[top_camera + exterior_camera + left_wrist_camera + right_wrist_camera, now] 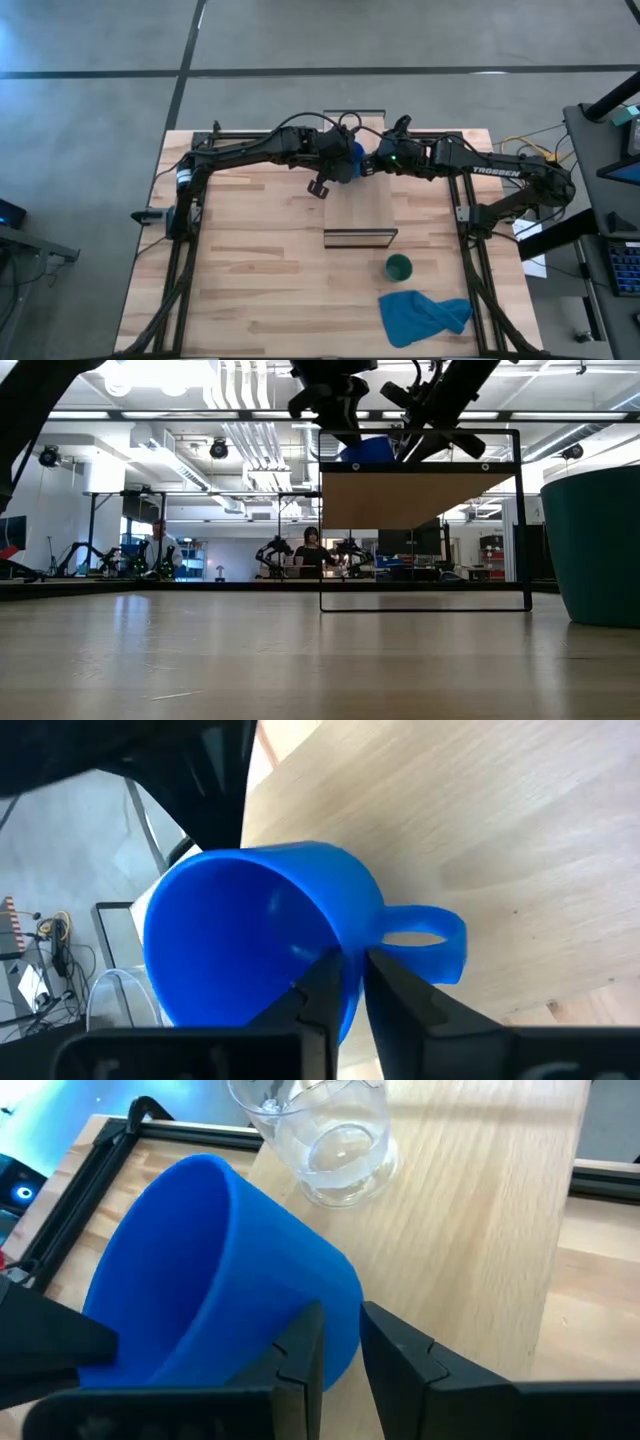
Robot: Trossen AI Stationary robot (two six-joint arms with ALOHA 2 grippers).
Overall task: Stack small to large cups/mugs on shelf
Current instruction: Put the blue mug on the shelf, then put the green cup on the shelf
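Observation:
The bright blue mug (356,152) is tipped on its side over the far part of the shelf (362,205), between both grippers. My left gripper (350,960) reaches it from the left and my right gripper (340,1315) from the right, only the left shut on its wall. The tiny clear cup (330,1130) stands upright on the shelf board just beyond the mug. Near the shelf's near right corner, the dark green cup (398,267) stands on the tabletop. In the low view only the top of the mug (365,450) shows behind the shelf frame. My left gripper pinches the mug's wall at the rim, right beside the handle (430,940). One finger is inside the mug (315,985) and one outside. It comes from the table's left. The mug lies tilted, its mouth toward this wrist. Whether it touches the shelf, I cannot tell. My right gripper is at the mug's base end, on the side away from the handle. Both fingers are outside. It comes from the table's right, slanting down. The mug's mouth faces this wrist sideways.
A crumpled blue cloth (422,315) lies on the tabletop near the near right corner, just in front of the green cup. The shelf's dark end frame (360,238) stands at its near end. People and other robots show in the room behind (310,545).

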